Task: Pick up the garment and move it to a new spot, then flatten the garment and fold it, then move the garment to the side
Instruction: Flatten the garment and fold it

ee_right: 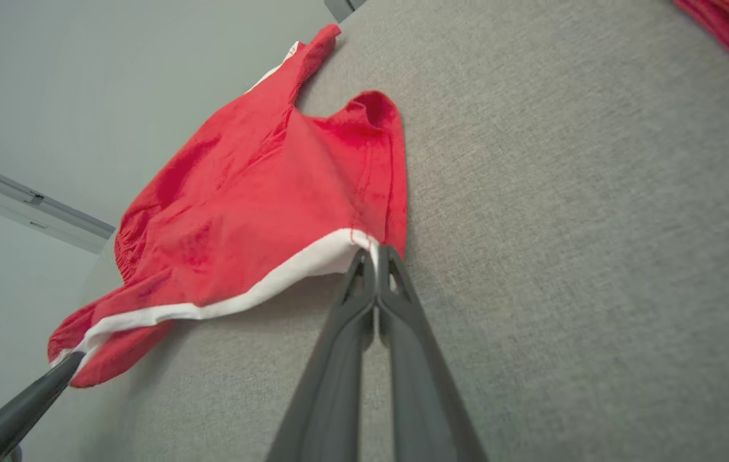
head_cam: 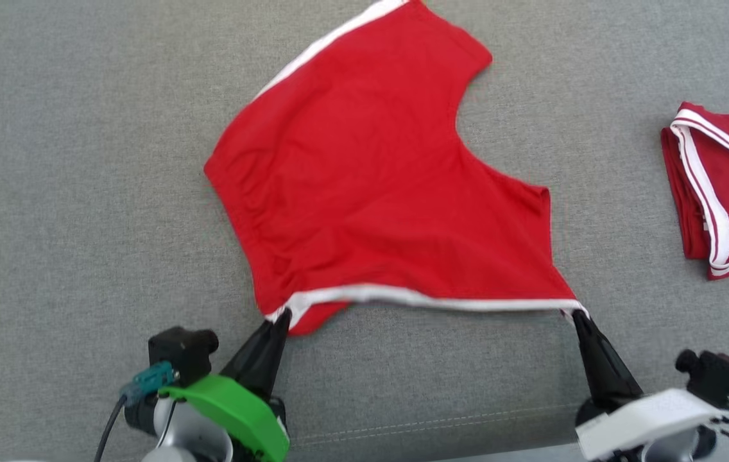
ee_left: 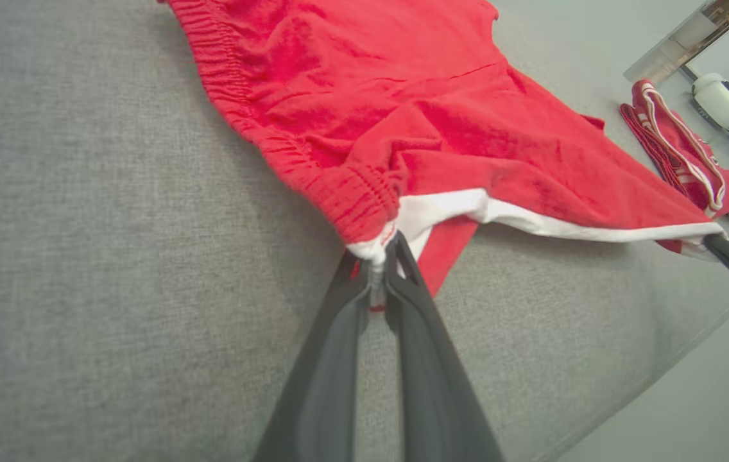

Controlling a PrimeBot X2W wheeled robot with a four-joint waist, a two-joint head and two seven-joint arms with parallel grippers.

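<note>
head view: red shorts (head_cam: 364, 179) lie spread on the grey upholstered surface (head_cam: 82, 192), centre of frame, running from the upper middle down toward the robot. elastic waistband (head_cam: 236, 212) along the shorts' left edge, gathered and puckered. one leg reaches the top of the frame, with a white side stripe (head_cam: 326, 45) down its left edge. the other leg's white side stripe is the edge nearest the robot.

left gripper (head_cam: 281, 316): fingers closed, pinching the left end of the near white side stripe, next to the waistband. left wrist view confirms it: white and red cloth is bunched between the two dark fingertips (ee_left: 396, 256).

right gripper (head_cam: 576, 314): fingers closed, pinching the right end of the same stripe. right wrist view shows the tips pressed together on the white corner.

stripe pulled into a nearly straight line between the two grippers; a shadow lies on the surface beneath it. a small red flap hangs under the stripe by the left gripper. rest of the shorts rests on the surface, lightly wrinkled.

folded red garment (head_cam: 724, 192) with white banding sits on the same surface, well apart, at the right edge.
</note>
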